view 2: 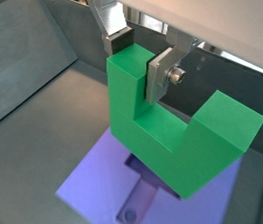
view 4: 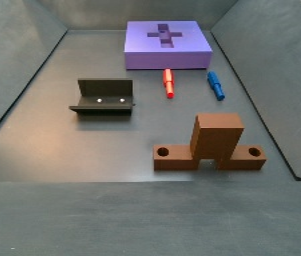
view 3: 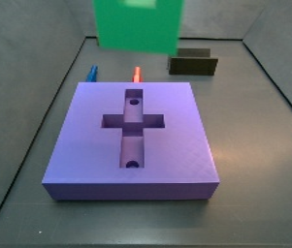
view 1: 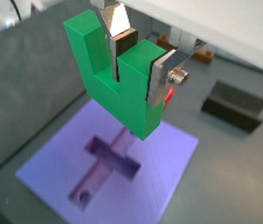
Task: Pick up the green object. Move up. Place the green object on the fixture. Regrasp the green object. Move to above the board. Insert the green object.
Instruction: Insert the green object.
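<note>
My gripper [view 1: 141,61] is shut on one prong of the green object [view 1: 116,96], a bright green U-shaped piece, and holds it in the air with its base pointing down. Both wrist views show this grip, with the gripper [view 2: 140,59] on the green object [view 2: 169,144]. The purple board [view 1: 51,171] with its cross-shaped recess lies right below, and shows in another wrist view [view 2: 86,184]. In a side view the green object [view 3: 138,24] hangs above the board's [view 3: 175,126] far edge; the gripper is out of frame there. The dark fixture [view 3: 194,64] stands empty behind the board.
A blue stick [view 3: 91,73] and a red stick [view 3: 137,74] lie on the floor beside the board. In a side view an orange-brown bridge-shaped block [view 4: 213,145] stands near the front, the fixture [view 4: 103,98] to its left. Grey walls enclose the floor.
</note>
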Tool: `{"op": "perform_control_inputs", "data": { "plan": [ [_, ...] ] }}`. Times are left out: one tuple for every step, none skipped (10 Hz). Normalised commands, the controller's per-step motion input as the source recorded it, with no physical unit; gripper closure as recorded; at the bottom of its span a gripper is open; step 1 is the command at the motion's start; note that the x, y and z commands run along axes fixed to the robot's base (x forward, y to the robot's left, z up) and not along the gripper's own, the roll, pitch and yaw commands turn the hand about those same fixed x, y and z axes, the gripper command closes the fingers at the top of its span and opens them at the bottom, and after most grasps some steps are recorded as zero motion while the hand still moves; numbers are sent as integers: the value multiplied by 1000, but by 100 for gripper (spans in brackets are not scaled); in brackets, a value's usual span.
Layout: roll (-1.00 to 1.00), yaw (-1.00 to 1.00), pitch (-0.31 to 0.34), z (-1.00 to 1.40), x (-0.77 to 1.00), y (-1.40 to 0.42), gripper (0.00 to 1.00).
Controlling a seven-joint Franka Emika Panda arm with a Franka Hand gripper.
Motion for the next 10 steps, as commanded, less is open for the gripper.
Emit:
{"op": "perform_control_inputs", "data": {
  "plan": [
    [-346,226,0,-303,489,-300,100],
    [-346,231,0,-314,477,-234,100],
    [-231,357,-64,-591,54,-131,100],
    [-134,526,-199,-620,89,6,100],
    [0,449,-256,-697,0,11,100],
    [-10,374,-303,-606,-177,20,100],
    [-104,277,-294,-211,-289,17,100],
    [0,0,-150,0,-146,0,100],
    [93,0,-91,-3,-109,0,100],
    [263,0,-63,-94,-200,0,100]
  ]
}}
